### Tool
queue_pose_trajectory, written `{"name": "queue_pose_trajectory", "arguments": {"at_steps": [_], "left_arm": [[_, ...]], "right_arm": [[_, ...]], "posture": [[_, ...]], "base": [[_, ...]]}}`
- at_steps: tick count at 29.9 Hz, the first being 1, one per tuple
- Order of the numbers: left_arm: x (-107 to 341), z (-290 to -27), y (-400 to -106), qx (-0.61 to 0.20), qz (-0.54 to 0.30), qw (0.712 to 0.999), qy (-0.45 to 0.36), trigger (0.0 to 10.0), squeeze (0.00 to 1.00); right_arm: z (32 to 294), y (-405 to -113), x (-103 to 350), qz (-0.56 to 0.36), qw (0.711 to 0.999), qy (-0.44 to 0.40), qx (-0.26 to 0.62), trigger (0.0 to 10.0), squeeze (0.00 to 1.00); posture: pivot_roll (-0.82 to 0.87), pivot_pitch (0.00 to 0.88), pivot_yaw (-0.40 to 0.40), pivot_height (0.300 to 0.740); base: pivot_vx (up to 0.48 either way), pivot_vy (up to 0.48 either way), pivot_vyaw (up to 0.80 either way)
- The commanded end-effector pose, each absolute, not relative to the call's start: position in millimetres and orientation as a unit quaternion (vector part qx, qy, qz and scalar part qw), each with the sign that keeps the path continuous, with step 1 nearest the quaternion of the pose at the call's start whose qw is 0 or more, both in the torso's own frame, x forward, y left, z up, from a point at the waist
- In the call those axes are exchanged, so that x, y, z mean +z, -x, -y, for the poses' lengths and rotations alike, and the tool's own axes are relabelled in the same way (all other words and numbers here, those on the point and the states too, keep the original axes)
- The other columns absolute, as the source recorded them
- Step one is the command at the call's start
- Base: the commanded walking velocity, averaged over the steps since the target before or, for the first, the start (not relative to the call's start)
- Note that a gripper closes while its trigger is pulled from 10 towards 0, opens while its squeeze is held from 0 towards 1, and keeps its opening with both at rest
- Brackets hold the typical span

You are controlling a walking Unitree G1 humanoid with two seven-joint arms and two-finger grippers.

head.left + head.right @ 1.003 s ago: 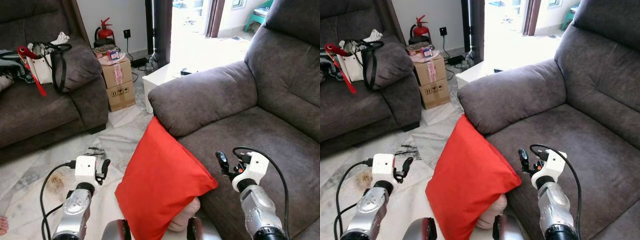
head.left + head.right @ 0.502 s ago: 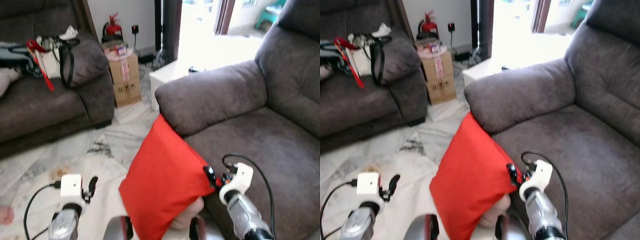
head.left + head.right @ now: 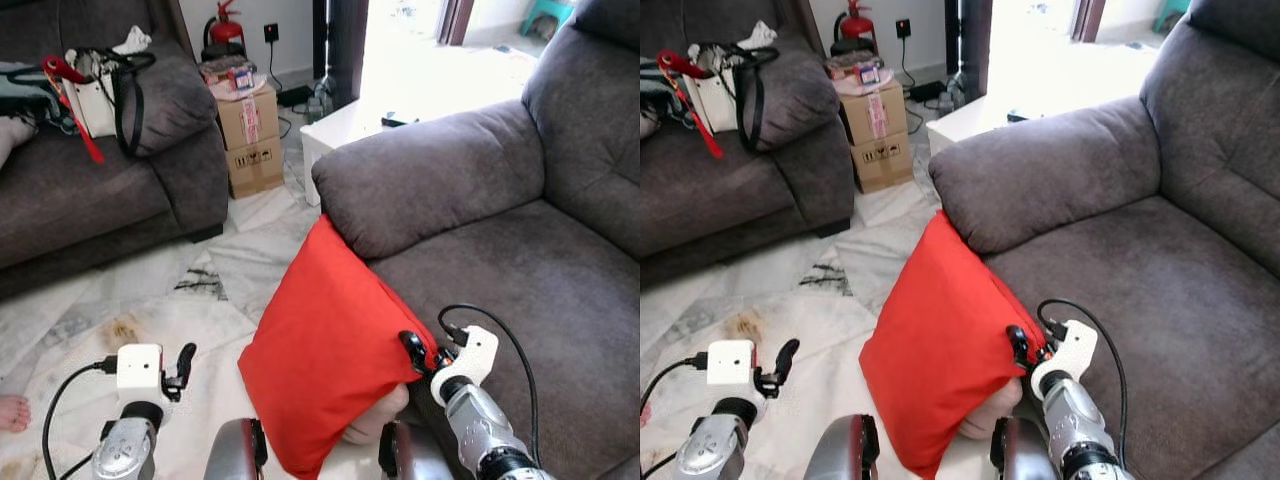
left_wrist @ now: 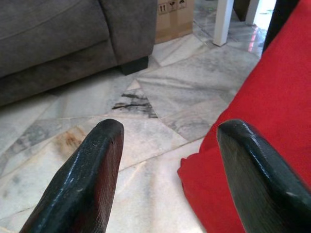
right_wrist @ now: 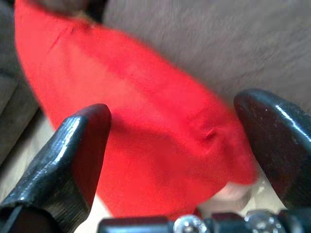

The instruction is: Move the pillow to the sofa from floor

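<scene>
The red pillow (image 3: pixel 330 350) stands on edge on the floor (image 3: pixel 200 300), leaning against the sofa's (image 3: pixel 520 250) front below its armrest, with the right gripper (image 3: pixel 412 350) spread wide against its right corner and the left gripper (image 3: pixel 183 362) wide open, empty, just left of it.

Counted across the room: two dark grey fabric sofas, one far left (image 3: pixel 100 200) and one on the right (image 3: pixel 520 230). One red square fabric pillow (image 3: pixel 325 350) stands between them, near. Two stacked brown cardboard boxes (image 3: pixel 248 140) sit far off (the upper one carries small items too blurred to count). One red fire extinguisher (image 3: pixel 225 28). One white handbag with black straps (image 3: pixel 95 85). One low white table (image 3: pixel 345 130).
</scene>
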State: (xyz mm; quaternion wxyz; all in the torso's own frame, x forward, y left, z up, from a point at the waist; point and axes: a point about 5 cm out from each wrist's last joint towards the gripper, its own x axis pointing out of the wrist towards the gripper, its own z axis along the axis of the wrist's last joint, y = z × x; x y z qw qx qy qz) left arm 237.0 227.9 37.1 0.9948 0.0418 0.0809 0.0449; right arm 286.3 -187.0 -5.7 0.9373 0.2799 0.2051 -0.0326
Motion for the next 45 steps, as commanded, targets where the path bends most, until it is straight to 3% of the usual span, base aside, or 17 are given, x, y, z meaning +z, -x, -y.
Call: {"name": "queue_pose_trajectory", "arguments": {"at_steps": [1, 4, 13, 21, 24, 28, 40, 45], "left_arm": [[37, -227, -234, 0.048, -0.086, 0.994, -0.037, 10.0, 0.0], [37, -225, -232, 0.048, -0.086, 0.995, -0.033, 10.0, 0.0], [36, -226, -225, 0.054, -0.096, 0.994, -0.027, 10.0, 0.0], [37, -226, -224, 0.054, -0.097, 0.993, -0.027, 10.0, 0.0], [35, -227, -220, 0.057, -0.107, 0.993, -0.016, 10.0, 0.0], [35, -226, -217, 0.056, -0.111, 0.992, -0.012, 10.0, 0.0], [37, -227, -213, 0.052, -0.12, 0.991, -0.01, 10.0, 0.0], [37, -226, -212, 0.05, -0.121, 0.991, -0.01, 10.0, 0.0]], "right_arm": [[193, -291, 1, -0.181, 0.939, -0.288, -0.054, 10.0, 0.0], [201, -294, 6, -0.157, 0.94, -0.294, -0.066, 10.0, 0.0], [196, -279, -13, -0.221, 0.918, -0.322, -0.071, 10.0, 0.0], [196, -279, -14, -0.222, 0.917, -0.323, -0.072, 10.0, 0.0], [192, -271, -21, -0.218, 0.88, -0.419, -0.057, 10.0, 0.0], [194, -273, -16, -0.185, 0.864, -0.466, -0.046, 10.0, 0.0], [177, -271, -17, -0.186, 0.835, -0.518, 0.004, 10.0, 0.0], [169, -271, -18, -0.19, 0.836, -0.515, 0.017, 10.0, 0.0]], "posture": [[0.11, 0.132, -0.002, 0.596], [0.11, 0.138, -0.009, 0.596], [0.12, 0.166, -0.014, 0.596], [0.12, 0.166, -0.014, 0.596], [0.12, 0.188, -0.011, 0.596], [0.12, 0.193, -0.01, 0.596], [0.12, 0.205, -0.006, 0.596], [0.13, 0.205, -0.009, 0.596]], "base": [[0.0, 0.0, 0.0], [0.0, 0.0, 0.0], [0.0, 0.0, 0.0], [0.0, 0.0, 0.0], [0.0, 0.0, 0.0], [0.0, 0.0, 0.0], [0.0, 0.0, 0.0], [0.0, 0.0, 0.0]]}}
